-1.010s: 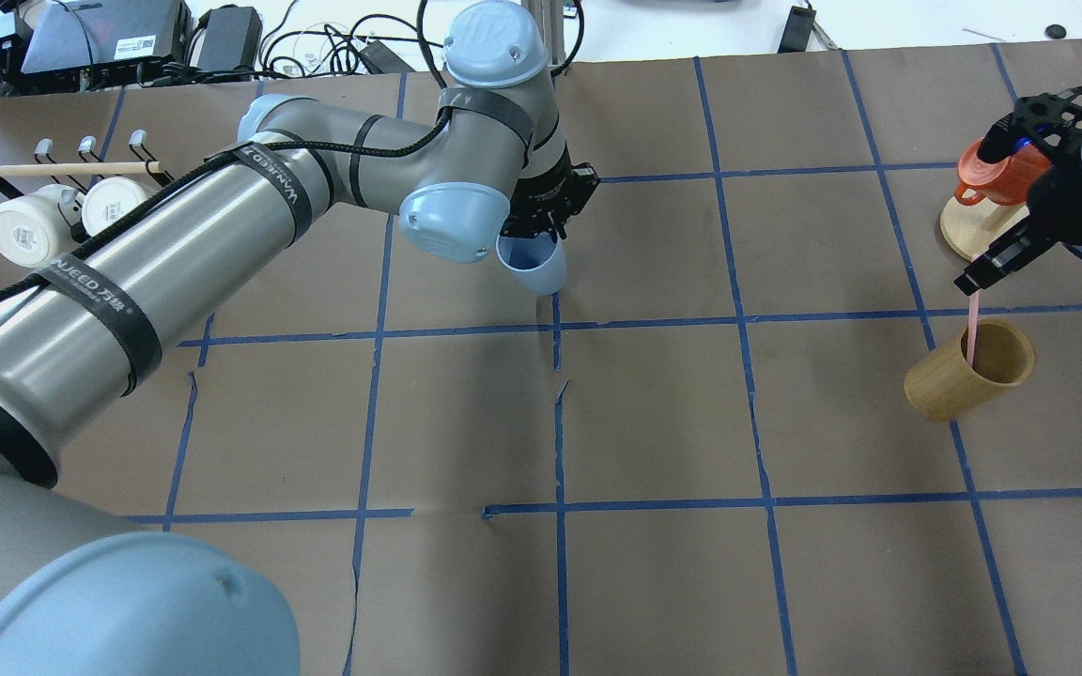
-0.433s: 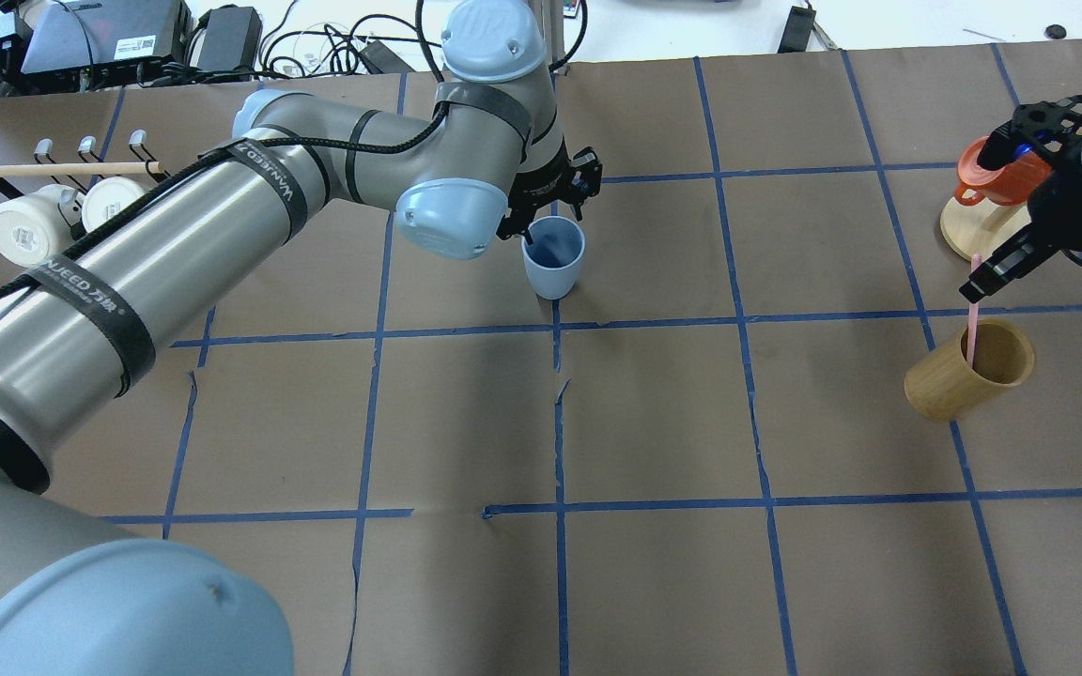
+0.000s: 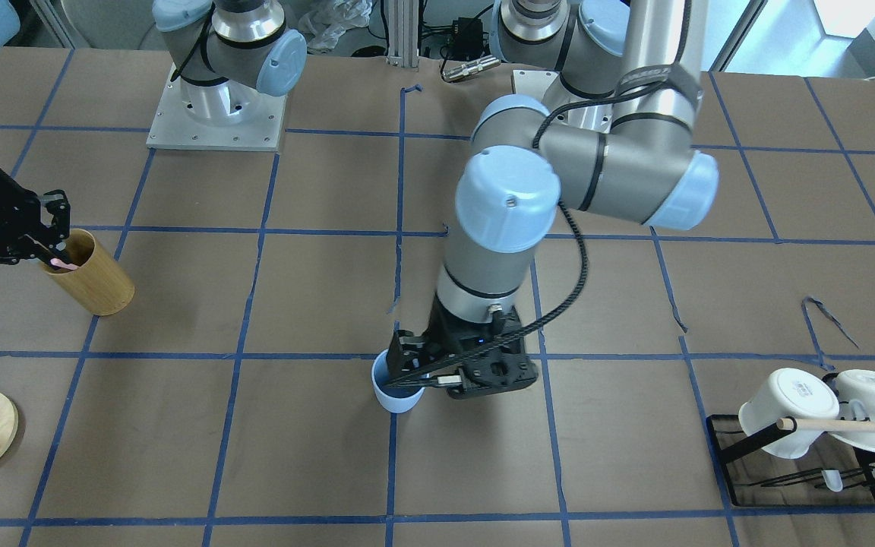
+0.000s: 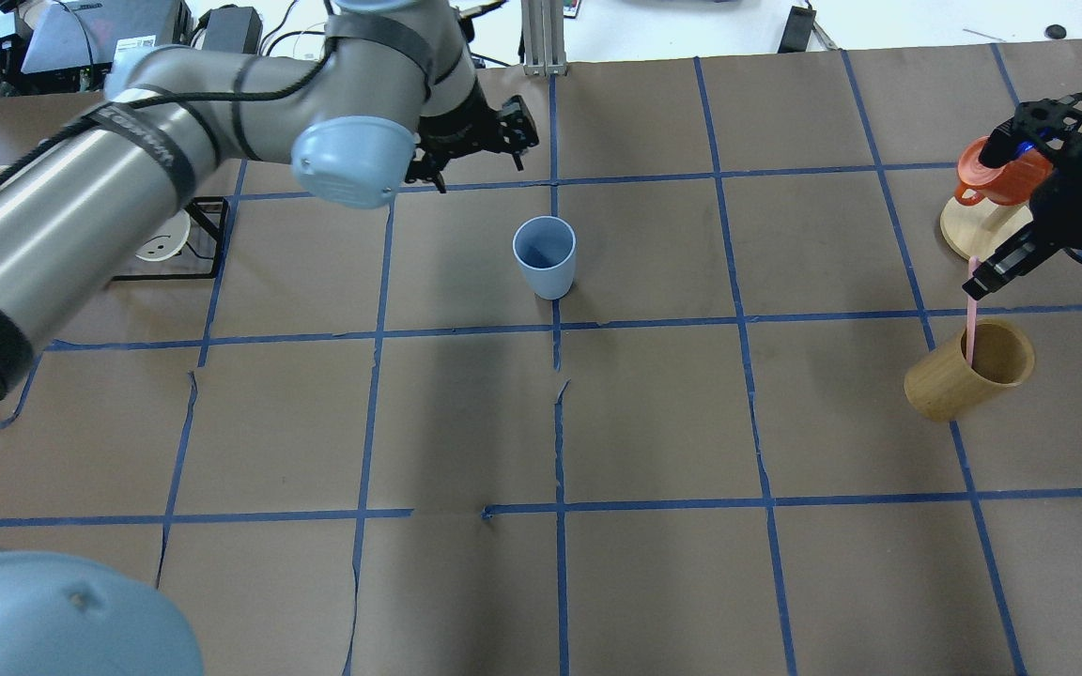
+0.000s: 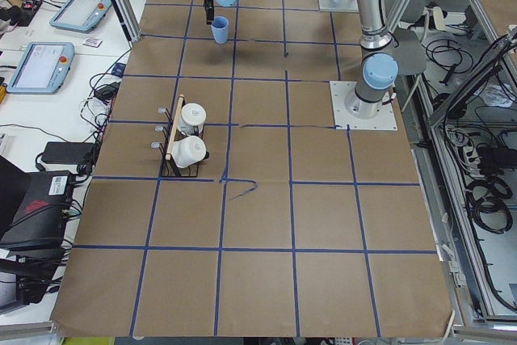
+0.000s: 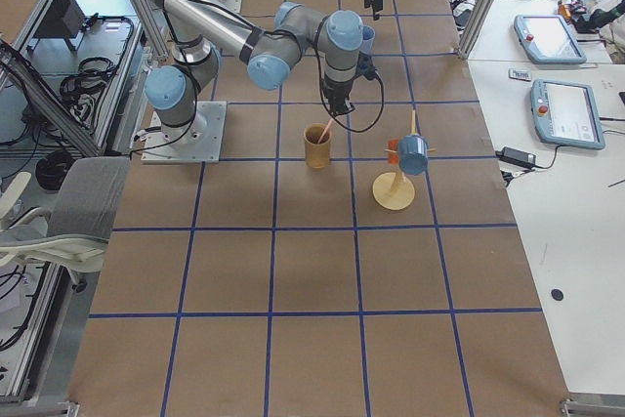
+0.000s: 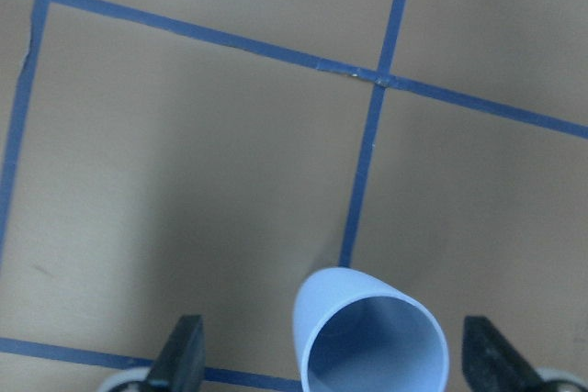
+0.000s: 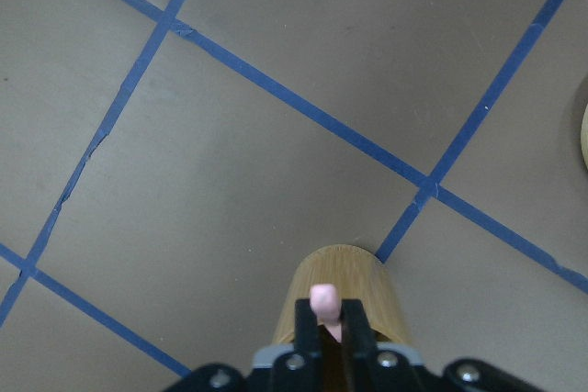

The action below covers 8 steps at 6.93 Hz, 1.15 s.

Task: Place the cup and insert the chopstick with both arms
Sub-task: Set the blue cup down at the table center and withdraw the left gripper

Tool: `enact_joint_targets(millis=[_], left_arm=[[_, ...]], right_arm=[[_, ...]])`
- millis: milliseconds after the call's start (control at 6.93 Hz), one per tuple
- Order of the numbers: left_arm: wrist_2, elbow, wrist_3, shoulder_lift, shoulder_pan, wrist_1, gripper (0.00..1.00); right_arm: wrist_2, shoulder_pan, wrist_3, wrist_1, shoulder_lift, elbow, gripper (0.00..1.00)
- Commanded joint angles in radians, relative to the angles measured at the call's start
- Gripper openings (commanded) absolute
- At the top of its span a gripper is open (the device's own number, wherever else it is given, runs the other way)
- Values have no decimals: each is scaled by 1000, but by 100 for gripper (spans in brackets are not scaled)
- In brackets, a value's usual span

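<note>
The lower end of the chopstick (image 4: pixel 971 319) is hidden inside the bamboo holder (image 4: pixel 940 388).

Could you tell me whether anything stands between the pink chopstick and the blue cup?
Only the bamboo holder: the chopstick has its lower end inside it. Nothing stands on the table between there and the cup.

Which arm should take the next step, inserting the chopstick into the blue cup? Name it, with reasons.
Right. The right arm's fingers are shut on the pink chopstick, which stands in the bamboo holder. The left arm's fingers are open and empty; the blue cup stands upright, free of them.
</note>
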Motion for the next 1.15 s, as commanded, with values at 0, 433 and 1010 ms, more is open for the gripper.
enact_joint_targets(millis=[0, 433, 1010], left_arm=[[3, 0, 221, 155, 165, -263, 100], [105, -18, 395, 277, 264, -526, 100], [100, -21, 398, 271, 266, -525, 100]], right_arm=[[0, 0, 0, 9, -2, -1, 11], [-59, -2, 0, 9, -3, -3, 0], [-60, -2, -2, 123, -5, -81, 0]])
